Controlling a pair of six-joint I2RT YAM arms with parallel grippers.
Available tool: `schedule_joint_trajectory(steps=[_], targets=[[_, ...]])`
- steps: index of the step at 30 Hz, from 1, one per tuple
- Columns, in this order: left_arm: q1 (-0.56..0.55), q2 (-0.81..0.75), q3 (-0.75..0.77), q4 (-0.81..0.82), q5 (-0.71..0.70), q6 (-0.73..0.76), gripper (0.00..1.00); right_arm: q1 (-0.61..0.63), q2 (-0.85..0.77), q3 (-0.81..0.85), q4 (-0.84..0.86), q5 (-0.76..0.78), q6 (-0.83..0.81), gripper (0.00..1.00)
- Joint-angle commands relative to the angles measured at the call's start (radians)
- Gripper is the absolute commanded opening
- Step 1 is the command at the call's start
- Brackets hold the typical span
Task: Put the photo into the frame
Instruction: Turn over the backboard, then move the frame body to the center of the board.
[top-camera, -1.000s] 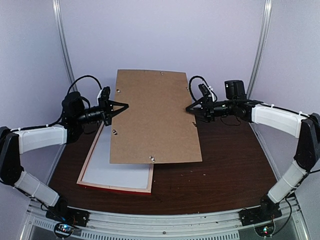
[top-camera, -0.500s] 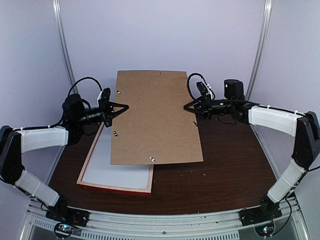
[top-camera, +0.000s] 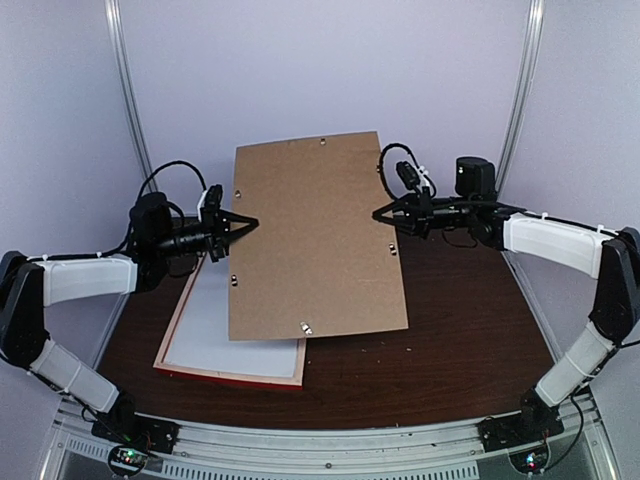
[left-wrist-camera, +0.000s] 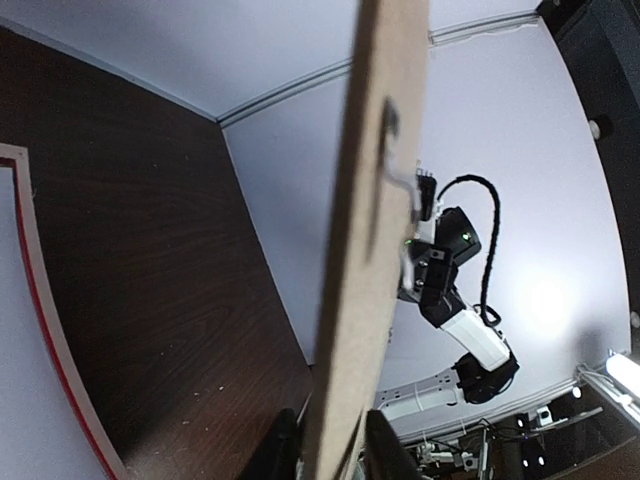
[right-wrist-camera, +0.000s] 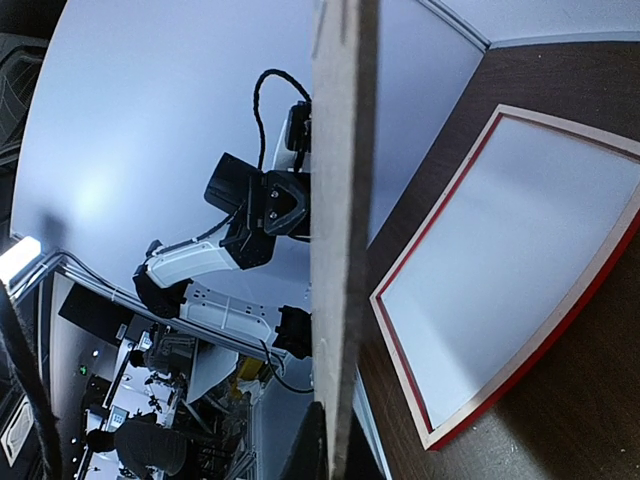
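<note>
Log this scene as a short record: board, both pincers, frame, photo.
board: brown backing board, held up off the table, partly over the frame
right pincer: shut on the board's right edge
left pincer: fingers either side of the board's left edge; grip unclear
frame: flat on the table, pale side up, red edge showing, white panel inside
photo: not visible in any view

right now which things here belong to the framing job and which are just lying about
Job: frame, white sheet inside it, backing board between left fingers and right fingers.
Lying about: nothing loose shows, just the table; photo not in view.
</note>
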Motion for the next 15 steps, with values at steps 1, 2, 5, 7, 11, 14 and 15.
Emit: schedule_joint_trajectory(steps=[1,2,5,7,11,14,15], targets=[[0.013,-0.007,0.020,-0.066,-0.022,0.055,0.34,-0.016,-0.059,-0.016,0.033,0.033,-0.009,0.00],[0.012,-0.006,0.024,-0.089,-0.023,0.067,0.40,-0.015,-0.066,-0.017,0.040,0.034,-0.001,0.00],[0.019,-0.011,0.044,-0.208,-0.036,0.130,0.57,-0.018,-0.087,-0.018,0.040,0.045,0.011,0.00],[0.037,-0.028,0.062,-0.336,-0.068,0.209,0.63,-0.022,-0.101,-0.017,0.027,0.058,0.013,0.00],[0.085,-0.114,0.124,-0.751,-0.259,0.504,0.73,-0.045,-0.131,-0.017,-0.021,0.080,0.007,0.00],[0.098,-0.160,0.189,-1.014,-0.500,0.695,0.81,-0.067,-0.151,-0.024,-0.054,0.096,0.004,0.00],[0.100,-0.167,0.205,-1.073,-0.573,0.742,0.84,-0.073,-0.155,-0.027,-0.058,0.098,0.006,0.00]])
